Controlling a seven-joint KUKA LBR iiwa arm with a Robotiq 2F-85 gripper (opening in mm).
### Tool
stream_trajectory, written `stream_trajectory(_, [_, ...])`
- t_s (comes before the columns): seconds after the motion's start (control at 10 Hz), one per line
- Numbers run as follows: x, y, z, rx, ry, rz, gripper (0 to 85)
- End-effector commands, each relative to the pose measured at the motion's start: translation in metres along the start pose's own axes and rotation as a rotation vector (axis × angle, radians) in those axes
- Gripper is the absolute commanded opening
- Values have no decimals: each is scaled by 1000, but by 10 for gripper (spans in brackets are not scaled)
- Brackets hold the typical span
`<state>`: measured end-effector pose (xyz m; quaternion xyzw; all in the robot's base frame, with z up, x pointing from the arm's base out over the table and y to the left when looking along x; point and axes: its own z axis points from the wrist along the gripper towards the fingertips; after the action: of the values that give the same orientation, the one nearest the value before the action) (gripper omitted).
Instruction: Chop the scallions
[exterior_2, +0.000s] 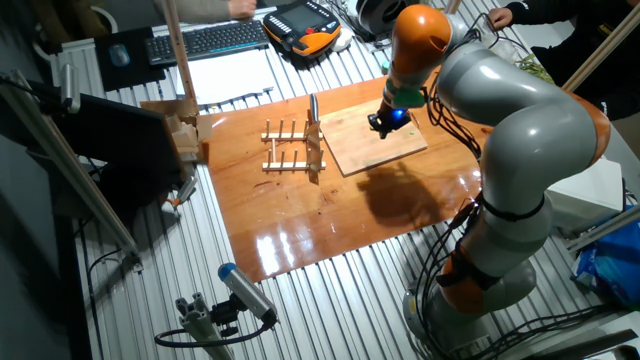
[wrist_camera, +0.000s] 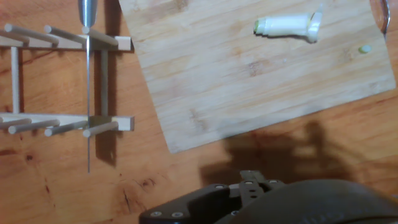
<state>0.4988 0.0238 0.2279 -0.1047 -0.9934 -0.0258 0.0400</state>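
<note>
A short pale cream-white scallion stalk piece (wrist_camera: 287, 26) lies on its side right of the middle of the light wooden cutting board (wrist_camera: 249, 81) in my hand view, cut end showing a green ring at its left. A tiny pale green scallion bit (wrist_camera: 365, 48) sits apart from it, close to the board's right edge. The board rests on the glossy orange-brown wooden tabletop (wrist_camera: 74, 186). Left of the board stands a pale wooden dowel rack (wrist_camera: 62, 124), with a steel-bladed knife (wrist_camera: 87, 81) held upright in it, edge toward my camera. My black two-finger gripper (exterior_2: 388, 120) hovers above the board in the fixed view; whether its fingers are apart or closed, I cannot tell. It holds nothing visible.
</note>
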Motion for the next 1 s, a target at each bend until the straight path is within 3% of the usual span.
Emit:
stream_trajectory(0.0, [-1,-1,0,-2,-3,3,0])
stream_trajectory(0.3, [-2,-1,1,15,8,17,0])
stream_trajectory(0.6, [-2,0,3,2,29,14,0])
stream_trajectory(0.9, [-4,-1,3,26,12,7,0])
